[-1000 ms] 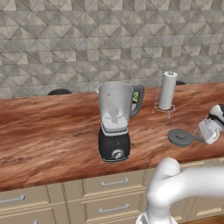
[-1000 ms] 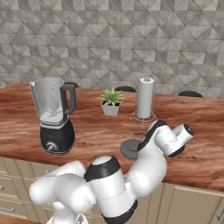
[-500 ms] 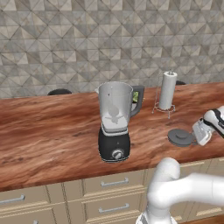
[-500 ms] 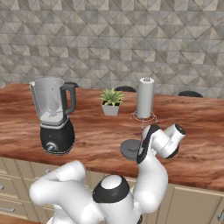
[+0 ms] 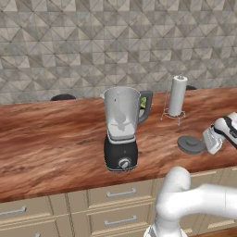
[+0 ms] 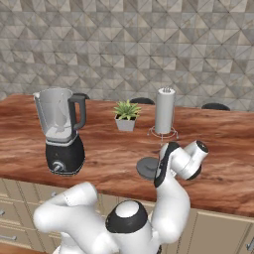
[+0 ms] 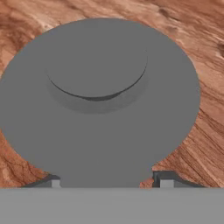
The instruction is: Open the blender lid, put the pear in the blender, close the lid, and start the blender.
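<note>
The blender (image 5: 121,129) (image 6: 62,131) stands on the wooden counter with its jar open at the top. The blender lid (image 5: 190,144) (image 6: 147,167) (image 7: 100,96), a dark grey disc with a raised centre cap, lies flat on the counter to the blender's right. My gripper (image 5: 210,141) (image 6: 161,171) (image 7: 109,181) is low at the lid's right edge. Its fingertips (image 7: 164,180) stand apart, one on each side of the lid's near rim. I cannot tell whether they touch the rim. I cannot make out the pear; a pale shape shows low inside the jar.
A white paper-towel roll (image 5: 177,95) (image 6: 164,111) on a wire stand is behind the lid. A small potted plant (image 6: 126,115) sits between the roll and the blender. The counter's front edge (image 5: 69,190) runs above the drawers.
The hand has dropped and moved in toward the lid on the counter, and its jaws have narrowed around the lid's rim. Blender and lid have not moved.
</note>
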Controlling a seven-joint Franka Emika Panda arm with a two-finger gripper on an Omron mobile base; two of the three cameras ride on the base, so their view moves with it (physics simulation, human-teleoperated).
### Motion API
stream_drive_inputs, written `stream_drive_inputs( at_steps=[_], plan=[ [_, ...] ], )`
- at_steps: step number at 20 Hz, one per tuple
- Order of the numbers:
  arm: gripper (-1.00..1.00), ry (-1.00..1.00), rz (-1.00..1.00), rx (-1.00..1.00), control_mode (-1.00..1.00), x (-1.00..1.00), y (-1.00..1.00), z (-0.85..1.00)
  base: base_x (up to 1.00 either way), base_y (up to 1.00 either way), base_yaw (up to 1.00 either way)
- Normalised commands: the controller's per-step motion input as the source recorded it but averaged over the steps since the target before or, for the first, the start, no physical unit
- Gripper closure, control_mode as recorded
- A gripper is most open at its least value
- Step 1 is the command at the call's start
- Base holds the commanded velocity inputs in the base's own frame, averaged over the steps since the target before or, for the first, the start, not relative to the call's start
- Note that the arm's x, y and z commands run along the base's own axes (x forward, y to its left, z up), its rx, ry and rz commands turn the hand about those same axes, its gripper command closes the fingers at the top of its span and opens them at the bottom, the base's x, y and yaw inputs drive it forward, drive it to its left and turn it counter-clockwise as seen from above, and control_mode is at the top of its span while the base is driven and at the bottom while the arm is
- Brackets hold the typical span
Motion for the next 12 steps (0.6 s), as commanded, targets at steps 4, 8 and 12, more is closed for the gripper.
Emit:
stream_drive_inputs(
  at_steps=[4,8,12],
  plan=[
    [1.0,0.0,0.0,0.0,-1.0,-0.03,0.0,-0.04,0.0,0.0,0.0],
    [1.0,-0.01,0.0,0.0,-1.0,-0.14,0.07,0.41,0.0,0.0,0.0],
    [1.0,-0.16,0.0,0.0,-1.0,-0.18,0.24,0.96,0.0,0.0,0.0]
  ],
)
